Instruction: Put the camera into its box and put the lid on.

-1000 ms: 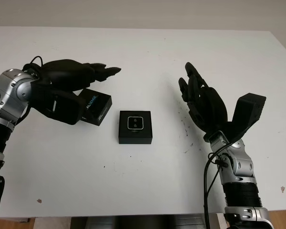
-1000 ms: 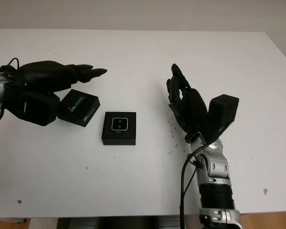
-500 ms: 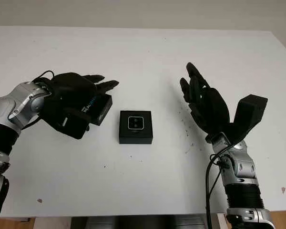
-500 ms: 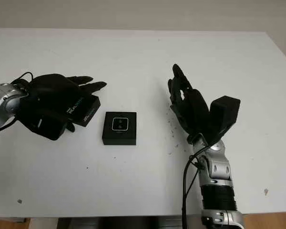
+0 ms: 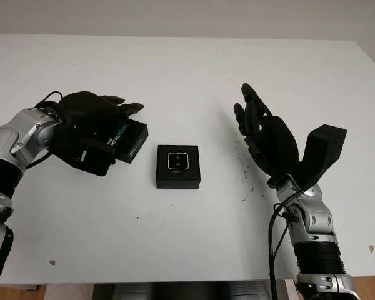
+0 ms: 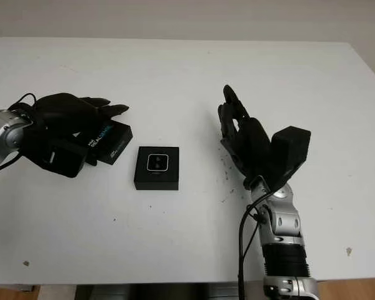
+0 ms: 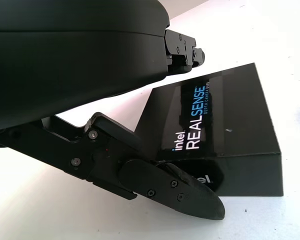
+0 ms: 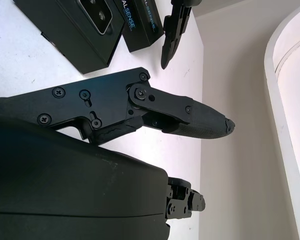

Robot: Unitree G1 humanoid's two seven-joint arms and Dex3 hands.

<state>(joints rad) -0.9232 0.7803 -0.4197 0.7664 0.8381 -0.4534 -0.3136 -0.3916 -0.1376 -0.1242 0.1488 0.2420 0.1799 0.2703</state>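
The black box [image 5: 177, 179] sits open at the table's middle, and the camera [image 5: 177, 161] lies inside it, face up. To its left the black lid [image 5: 130, 140], printed REALSENSE [image 7: 200, 122], lies on the table. My left hand [image 5: 90, 125] is down over the lid, open: its thumb [image 7: 185, 192] is by one side and its fingers [image 7: 182, 47] reach past the far edge, with a sliver of table between them and the lid. My right hand [image 5: 262, 128] is open, raised above the table to the right of the box, palm toward it.
The white table [image 5: 187, 69] stretches wide behind and in front of the box. Small dark specks [image 5: 244, 172] dot the surface between the box and my right hand. The front edge runs close below both arms.
My left hand has dropped from above the lid down around it and pulled slightly left. The lid and box have stayed put. My right hand has barely shifted.
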